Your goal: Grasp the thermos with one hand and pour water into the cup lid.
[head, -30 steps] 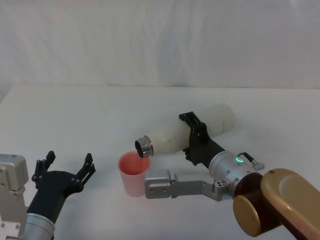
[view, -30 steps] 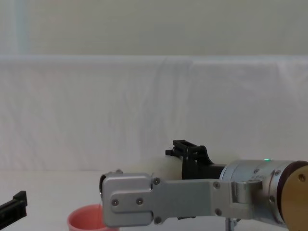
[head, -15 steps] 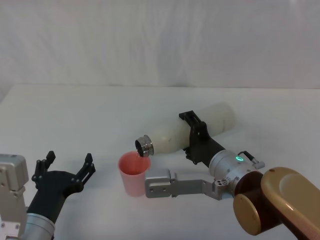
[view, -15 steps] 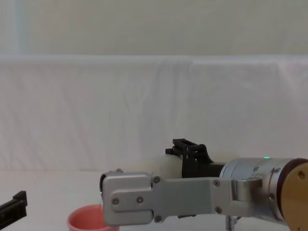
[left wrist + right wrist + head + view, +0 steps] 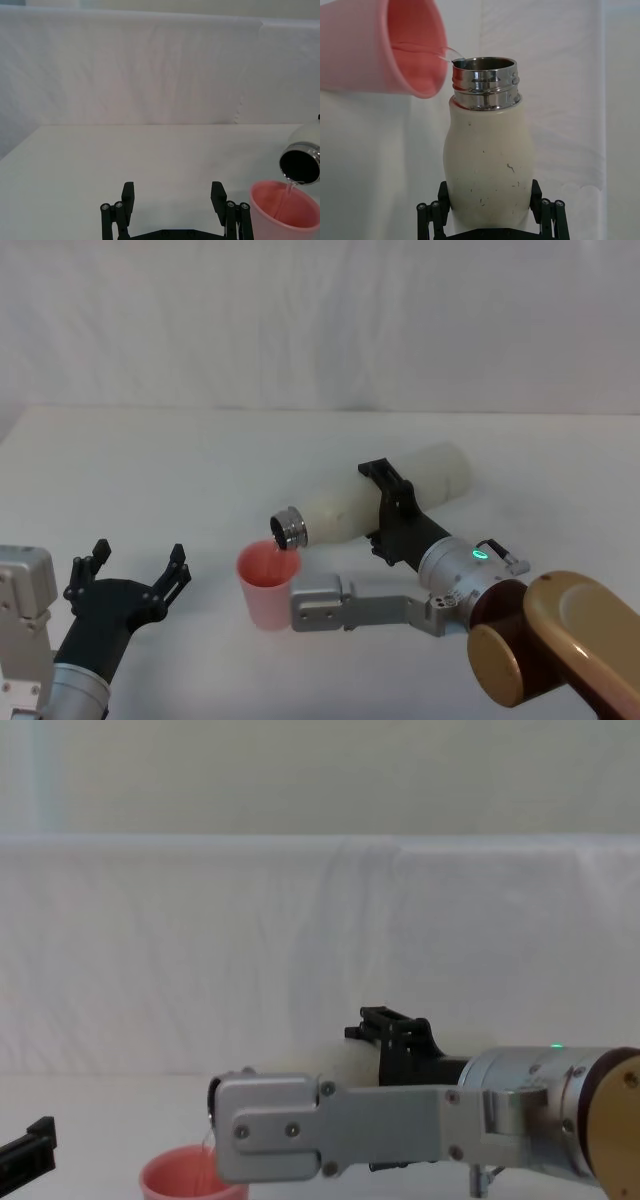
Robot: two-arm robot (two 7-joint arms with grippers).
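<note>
barely shifted, right gripper [image 5: 392, 512] jaws clench thermos [image 5: 375, 505] over cup lid [image 5: 267, 585]; left gripper [image 5: 128, 578] spread.

Matt cream thermos [image 5: 487, 165], glossy steel neck; smooth pink plastic cup lid [image 5: 266, 586].

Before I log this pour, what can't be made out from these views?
- Water level in the cup lid: left wrist view cuts it off at the edge.
- Thermos in the chest view: mostly hidden behind the right arm.
- Right gripper fingertips: hidden behind the bottle, right wrist view.

Bare lab setup, white table [image 5: 200, 470], white cloth backdrop [image 5: 320, 320]
</note>
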